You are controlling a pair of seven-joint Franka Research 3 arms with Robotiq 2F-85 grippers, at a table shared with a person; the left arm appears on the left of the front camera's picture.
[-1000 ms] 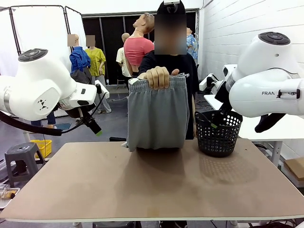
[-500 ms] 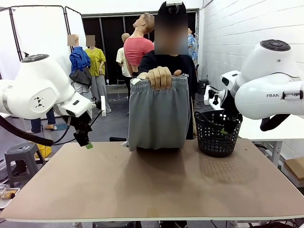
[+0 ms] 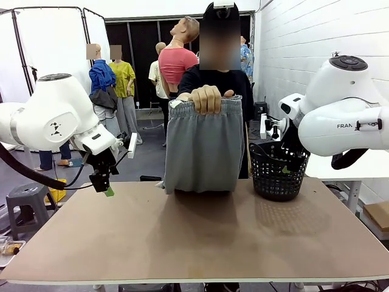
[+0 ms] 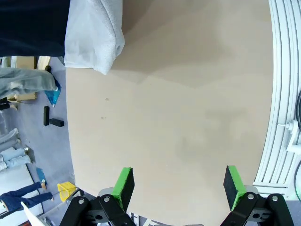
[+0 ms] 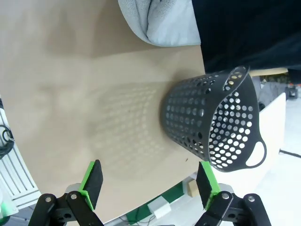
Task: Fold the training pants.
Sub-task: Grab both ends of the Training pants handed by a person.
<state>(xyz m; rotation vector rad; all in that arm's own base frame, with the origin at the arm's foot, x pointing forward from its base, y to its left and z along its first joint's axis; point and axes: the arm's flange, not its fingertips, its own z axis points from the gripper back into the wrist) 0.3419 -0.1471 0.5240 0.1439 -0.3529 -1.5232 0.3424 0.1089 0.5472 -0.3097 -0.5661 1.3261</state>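
A person at the far side holds the light grey training pants (image 3: 203,149) up by the gathered waistband with one hand (image 3: 206,98). They hang doubled over, their lower end resting on the table. A corner of the pants (image 4: 96,33) lies far ahead in the left wrist view, and the pants (image 5: 160,21) also lie at the top of the right wrist view. My left gripper (image 3: 106,185) points down over the table's far left edge, open and empty, its pads (image 4: 123,188) wide apart. My right gripper (image 3: 290,165) hangs in front of the basket, open and empty (image 5: 149,183).
A black mesh basket (image 3: 279,170) stands at the table's far right, just right of the pants; in the right wrist view the basket (image 5: 211,127) is close ahead. The brown table (image 3: 194,237) stretches bare toward the near edge.
My left arm has swung its gripper down and back toward the table's left edge. The right arm shifted slightly near the basket. The person holds the pants as before.
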